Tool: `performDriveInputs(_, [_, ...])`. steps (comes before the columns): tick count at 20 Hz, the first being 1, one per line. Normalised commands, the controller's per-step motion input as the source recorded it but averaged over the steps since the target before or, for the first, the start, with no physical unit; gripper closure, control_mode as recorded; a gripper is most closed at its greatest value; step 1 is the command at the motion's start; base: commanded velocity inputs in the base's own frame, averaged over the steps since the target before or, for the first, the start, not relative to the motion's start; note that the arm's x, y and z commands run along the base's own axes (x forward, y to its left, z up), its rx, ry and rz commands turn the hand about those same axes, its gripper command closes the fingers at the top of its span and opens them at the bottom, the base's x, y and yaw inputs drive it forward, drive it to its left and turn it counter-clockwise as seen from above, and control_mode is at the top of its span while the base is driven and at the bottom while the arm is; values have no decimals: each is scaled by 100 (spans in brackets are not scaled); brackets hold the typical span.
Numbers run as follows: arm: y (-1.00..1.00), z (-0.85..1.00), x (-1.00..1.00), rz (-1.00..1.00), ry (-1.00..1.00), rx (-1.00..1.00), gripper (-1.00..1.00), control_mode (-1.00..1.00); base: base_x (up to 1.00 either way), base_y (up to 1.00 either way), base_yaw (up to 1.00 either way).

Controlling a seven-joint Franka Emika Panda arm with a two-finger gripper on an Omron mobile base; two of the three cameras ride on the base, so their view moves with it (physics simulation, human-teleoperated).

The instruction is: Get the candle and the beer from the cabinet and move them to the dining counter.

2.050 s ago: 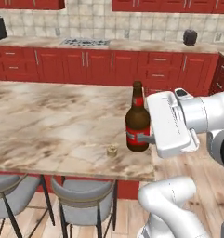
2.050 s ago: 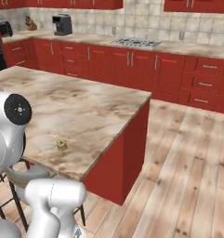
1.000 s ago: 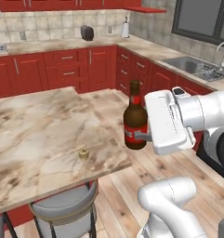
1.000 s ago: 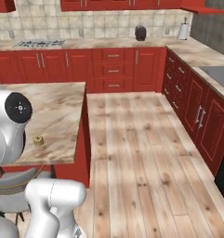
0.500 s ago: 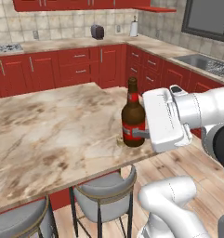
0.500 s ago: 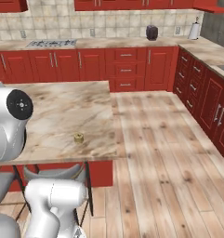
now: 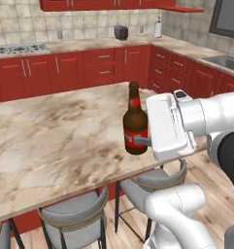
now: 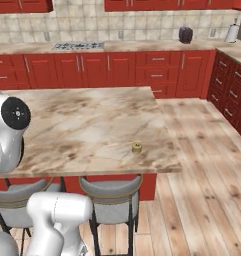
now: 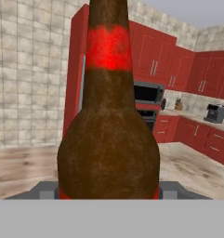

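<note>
the end effector (image 7: 138, 141) is closed partway on the beer (image 7: 135, 122), its dark finger (image 7: 143, 141) pressed against the red label low on the bottle's body. the grip sits at the label, well below the neck. the beer stands upright in that grip, over the near edge of the surface (image 7: 55, 141), the big marbled island top; whether its base touches the surface or hangs just above it cannot be told. in the hand view the beer (image 9: 108, 116) rises straight up from between the grey finger pads (image 9: 46, 190), its brown body wide at the bottom and its red neck band near the top.

landmark: the beer. just below and in front of it, two grey stools (image 7: 72, 216) are tucked under the surface's overhang. the surface spreads to the left of the beer and behind it, bare in the left base view.

the candle (image 8: 137, 147) stands in the right base view as a small tan cylinder, upright on the surface (image 8: 92, 125) near its right front corner, above a stool (image 8: 112, 192). it stands alone, nothing touching it. the beer does not appear in that view, so how near the two are cannot be told.

farther back than the beer, across a strip of wooden floor (image 8: 202, 165), a row of red cabinets (image 7: 104, 65) runs under a marbled counter (image 7: 89, 44). on that counter, beyond the beer, a dark toaster (image 7: 121, 32) and a paper towel roll (image 7: 158, 29) stand; a cooktop (image 7: 16, 48) lies far to the left.
</note>
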Motion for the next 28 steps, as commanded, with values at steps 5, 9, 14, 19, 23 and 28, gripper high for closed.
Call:
performDriveInputs(5, [0,0,0,0,0,0,100,100,23,42,40])
performDriveInputs(9, [0,0,0,0,0,0,100,100,19,10,27])
performDriveInputs(14, [0,0,0,0,0,0,100,100,18,0,20])
performDriveInputs(19, [0,-15,38,6,0,0,100,-100,0,0,0])
performDriveInputs(23, [-22,-33,70,5,0,2,100,-100,0,0,0])
performDriveInputs(28, [-47,-43,67,5,0,5,100,-100,0,0,0])
